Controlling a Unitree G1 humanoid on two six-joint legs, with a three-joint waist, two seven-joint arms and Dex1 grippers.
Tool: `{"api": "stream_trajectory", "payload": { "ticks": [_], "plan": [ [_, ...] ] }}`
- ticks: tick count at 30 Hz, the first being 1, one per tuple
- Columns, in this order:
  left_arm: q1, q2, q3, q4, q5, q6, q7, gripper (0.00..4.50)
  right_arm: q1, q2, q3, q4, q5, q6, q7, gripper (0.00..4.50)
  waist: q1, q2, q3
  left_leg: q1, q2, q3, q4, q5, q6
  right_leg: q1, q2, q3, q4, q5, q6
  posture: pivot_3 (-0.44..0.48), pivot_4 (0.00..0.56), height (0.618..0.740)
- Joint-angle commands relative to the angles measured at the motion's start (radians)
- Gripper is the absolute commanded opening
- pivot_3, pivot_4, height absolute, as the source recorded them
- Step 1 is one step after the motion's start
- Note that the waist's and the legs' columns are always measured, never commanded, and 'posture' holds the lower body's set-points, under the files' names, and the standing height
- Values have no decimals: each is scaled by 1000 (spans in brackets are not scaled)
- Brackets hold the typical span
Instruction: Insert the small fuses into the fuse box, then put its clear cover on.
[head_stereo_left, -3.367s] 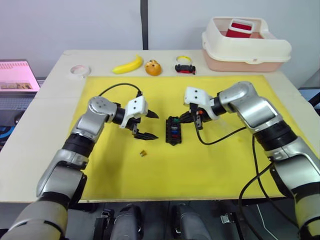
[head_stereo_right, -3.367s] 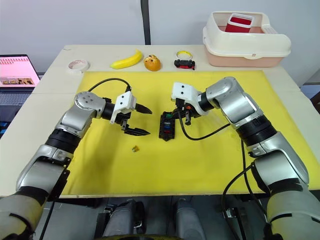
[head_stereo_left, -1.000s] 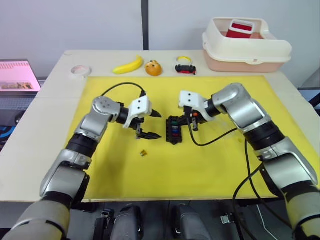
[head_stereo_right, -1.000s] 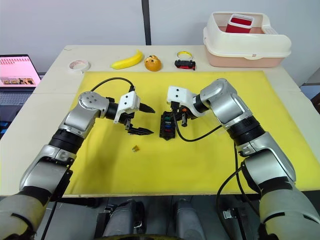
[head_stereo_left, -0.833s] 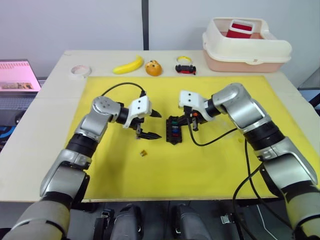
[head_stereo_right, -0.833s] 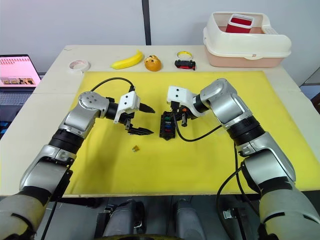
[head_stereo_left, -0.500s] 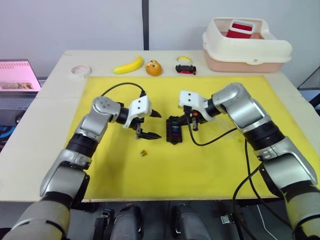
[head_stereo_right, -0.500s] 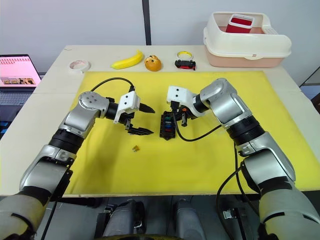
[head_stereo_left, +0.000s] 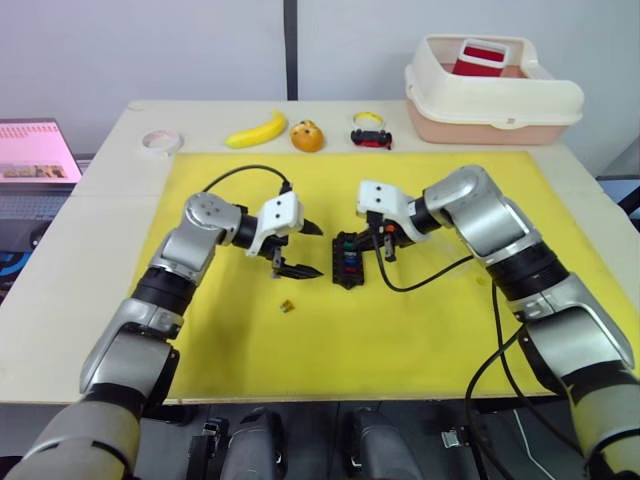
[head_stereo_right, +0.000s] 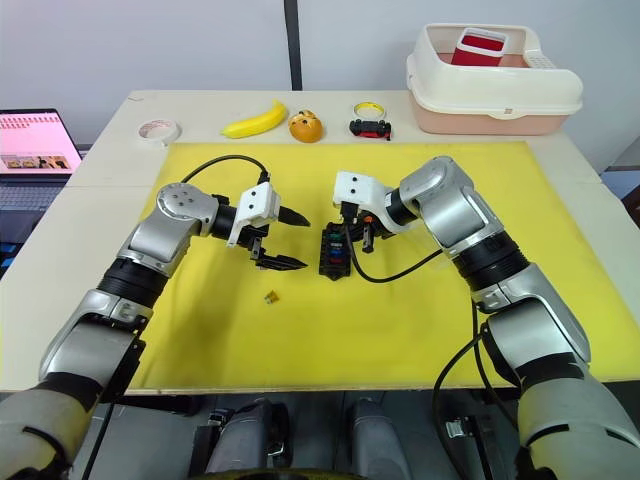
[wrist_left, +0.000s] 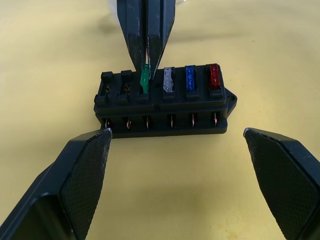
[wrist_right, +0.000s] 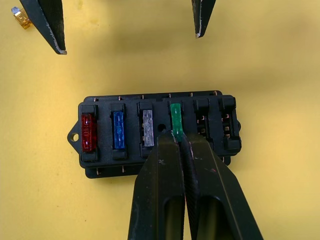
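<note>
Right wrist view looks straight down on the fuse box (wrist_right: 157, 134), a black block lying on the yellow mat (head_stereo_left: 420, 330). Four of its slots are filled: a red fuse (wrist_right: 88, 132), a blue fuse (wrist_right: 118, 130), a grey fuse (wrist_right: 148, 127) and a green fuse (wrist_right: 175, 122) side by side, with the two slots beyond the green one empty. At the far right of the table a cream bin (head_stereo_left: 490, 95) holds a red container (head_stereo_left: 481, 55); what else lies inside cannot be made out.

The right gripper (wrist_right: 181, 141) is pinched together on the near end of the green fuse, which sits in its slot; in the left wrist view its two black fingertips (wrist_left: 134, 50) come down onto the top of that fuse.

The left gripper (head_stereo_left: 300, 250) has its fingers spread wide and holds nothing. It hangs just beside the fuse box, on the robot's left of it, with the box between the two grippers.

An amber fuse (head_stereo_left: 286, 306) lies loose on the mat, nearer the robot than the left gripper and apart from the box. A banana (head_stereo_left: 255, 129), a small orange object (head_stereo_left: 306, 135), a roll of tape (head_stereo_left: 159, 142) and a small black-and-red item (head_stereo_left: 370, 132) line the table's far edge.
</note>
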Motion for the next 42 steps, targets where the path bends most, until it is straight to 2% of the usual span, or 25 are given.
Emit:
{"api": "stream_trajectory", "payload": {
  "ticks": [1, 20, 23, 25, 26, 27, 28, 35, 42],
  "plan": [
    [0, 3, 14, -24, -7, -3, -6, 4500, -22, -1, -19, -8, -5, 11, -4, 1328, 0, 0, 0, 0, 0, 0, 0, 0, 0, 0, 0, 0, 0, 0, 0, 0, 150, 739],
    [-16, 0, 17, -1, -4, -6, -2, 4500, -70, -3, -122, -31, 83, 64, 9, 1328, 1, 0, 0, 0, 0, 0, 0, 0, 0, 0, 0, 0, 0, 0, 0, 0, 150, 739],
    [-20, 0, 19, 6, -3, -8, -1, 4500, -51, 7, -157, -46, 116, 62, -7, 1328, 0, 0, 0, 0, 0, 0, 0, 0, 0, 0, 0, 0, 0, 0, 0, 0, 150, 739],
    [-21, -1, 20, 8, -3, -9, 2, 4500, 11, 26, -218, -73, 164, 8, -35, 1328, 1, 0, 0, 0, 0, 0, 0, 0, 0, 0, 0, 0, 0, 0, 0, 0, 150, 739],
    [-21, -1, 21, 7, -4, -9, 3, 4500, 42, 32, -243, -90, 186, -6, -46, 811, 1, 0, 0, 0, 0, 0, 0, 0, 0, 0, 0, 0, 0, 0, 0, 0, 150, 739],
    [-19, 0, 21, 4, -5, -8, 3, 4500, 63, 36, -259, -105, 199, -13, -53, 540, 1, 0, 0, 0, 0, -1, 0, 0, 0, 0, 0, 0, 0, 0, 0, 0, 150, 739],
    [-17, 1, 21, 2, -5, -7, 3, 4500, 78, 36, -268, -117, 209, -6, -58, 80, 1, 0, 0, 0, 0, -1, 0, 0, 0, 0, 0, 0, 0, 0, 0, 0, 150, 739],
    [-11, 5, 22, -12, -7, -1, 5, 4500, 203, 60, -320, -159, 265, -48, -121, 80, 0, 0, 0, 0, 0, -1, 0, 0, 0, 0, 0, 0, 0, 0, 0, 0, 150, 739],
    [-12, 4, 19, -17, -6, 0, 4, 4500, 216, 83, -322, -99, 277, -61, -154, 80, -1, 0, 0, 0, 0, -1, 0, 0, 0, 0, 0, 0, 0, 0, 0, 0, 150, 739]
  ]
}}
